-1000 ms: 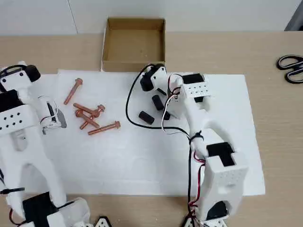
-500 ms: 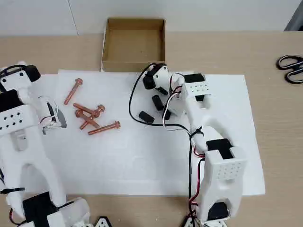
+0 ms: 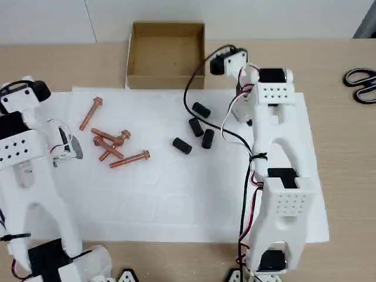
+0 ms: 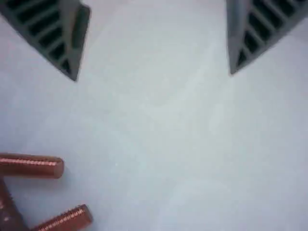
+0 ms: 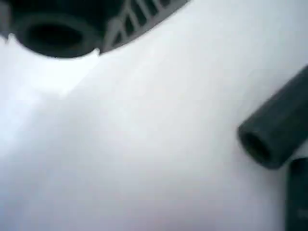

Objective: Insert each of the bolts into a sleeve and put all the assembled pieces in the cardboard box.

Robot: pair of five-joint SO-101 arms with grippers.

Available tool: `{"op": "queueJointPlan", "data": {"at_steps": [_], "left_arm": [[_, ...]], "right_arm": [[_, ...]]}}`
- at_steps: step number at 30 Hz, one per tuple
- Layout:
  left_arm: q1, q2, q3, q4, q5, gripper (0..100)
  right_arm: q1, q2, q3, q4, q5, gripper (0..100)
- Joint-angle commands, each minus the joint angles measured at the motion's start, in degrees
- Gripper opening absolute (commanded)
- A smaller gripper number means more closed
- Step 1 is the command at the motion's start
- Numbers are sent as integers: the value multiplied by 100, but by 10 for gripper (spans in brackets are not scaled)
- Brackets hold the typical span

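Several copper bolts [image 3: 115, 143] lie loosely piled on the left half of the white foam sheet [image 3: 176, 200]. My left gripper [image 3: 66, 147] hangs open just left of them; two bolt tips [image 4: 33, 166] lie near its wide-spread fingers [image 4: 57, 33]. Several black sleeves [image 3: 195, 126] are scattered at the sheet's middle. My right gripper [image 3: 249, 121] is to their right, shut on a black sleeve [image 5: 53, 33] seen end-on. Another sleeve [image 5: 274, 139] lies on the foam close by. The cardboard box [image 3: 166, 82] stands open at the far edge of the sheet.
Scissors [image 3: 361, 82] lie on the wooden table at the far right. A black cable [image 3: 194, 111] from the right arm loops over the foam near the sleeves. The front half of the foam sheet is bare.
The right arm has swung away from the sleeve cluster toward the far right, which uncovered a sleeve beside the cable. The left arm and the bolts have not moved.
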Motion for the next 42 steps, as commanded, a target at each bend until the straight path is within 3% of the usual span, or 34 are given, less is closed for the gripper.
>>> {"op": "queueJointPlan", "data": {"at_steps": [1,8,24,42], "left_arm": [[141,-35,-259,53,-255,192],[800,360,-884,70,-1354,192],[1020,5196,-6273,97,-3349,192],[985,7824,-8936,-264,-3552,192]], "right_arm": [[75,-66,-826,655,-615,4],[13,-66,-976,1464,-835,3],[-4,-66,-695,1499,-1029,3],[-585,-66,-695,1499,-1152,3]]}}
